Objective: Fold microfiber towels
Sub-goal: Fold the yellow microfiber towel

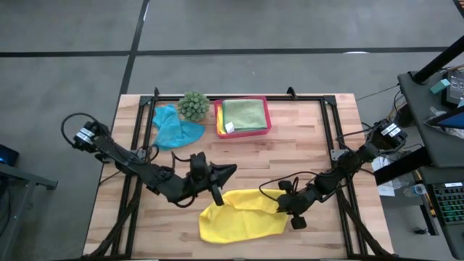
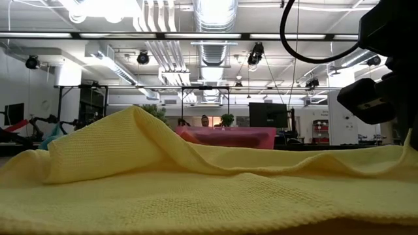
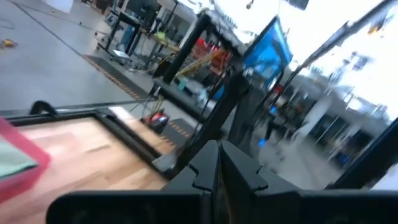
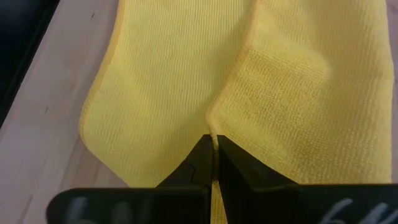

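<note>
Here the right gripper (image 4: 214, 163) pinches the yellow towel's (image 4: 261, 74) edge, its cloth spreading ahead.

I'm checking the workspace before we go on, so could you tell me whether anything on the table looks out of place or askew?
The teal towel lies crumpled beside the spiky plant, not in the pink tray, and the yellow towel is rumpled and lopsided.

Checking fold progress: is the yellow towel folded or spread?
Partly folded, not flat: the yellow towel lies rumpled, and the right pincer pinches a raised crease.
</note>
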Motion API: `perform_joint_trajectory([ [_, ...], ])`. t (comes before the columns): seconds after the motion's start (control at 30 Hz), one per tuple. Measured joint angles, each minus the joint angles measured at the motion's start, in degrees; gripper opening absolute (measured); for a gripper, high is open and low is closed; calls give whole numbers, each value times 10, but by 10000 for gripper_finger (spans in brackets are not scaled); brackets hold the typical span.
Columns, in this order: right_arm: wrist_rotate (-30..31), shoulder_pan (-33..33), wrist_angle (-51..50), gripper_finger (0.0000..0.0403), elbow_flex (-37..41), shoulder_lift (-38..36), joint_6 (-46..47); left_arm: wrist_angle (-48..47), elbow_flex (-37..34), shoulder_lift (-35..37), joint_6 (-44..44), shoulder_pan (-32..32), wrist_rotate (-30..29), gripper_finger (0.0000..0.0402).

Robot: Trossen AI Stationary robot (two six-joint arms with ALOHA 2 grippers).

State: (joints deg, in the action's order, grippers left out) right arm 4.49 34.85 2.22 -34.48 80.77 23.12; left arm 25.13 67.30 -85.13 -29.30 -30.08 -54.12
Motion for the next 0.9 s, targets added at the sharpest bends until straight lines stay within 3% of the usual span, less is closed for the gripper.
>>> perform_joint_trajectory([
  [0.1,0,0,0,9,0,0,-1,-97,-1,19,4,-5,10,3],
  [0.3,0,0,-3,9,0,0,-4,-422,-2,80,-143,-4,19,3],
  [0.43,0,0,-3,9,0,0,-4,-576,-10,88,-178,-7,108,3],
  [0.77,0,0,-3,9,0,0,-3,-492,-64,-50,-256,-49,296,3],
  [0.9,0,0,-2,9,1,0,-5,-503,-66,-105,-301,-66,306,3],
])
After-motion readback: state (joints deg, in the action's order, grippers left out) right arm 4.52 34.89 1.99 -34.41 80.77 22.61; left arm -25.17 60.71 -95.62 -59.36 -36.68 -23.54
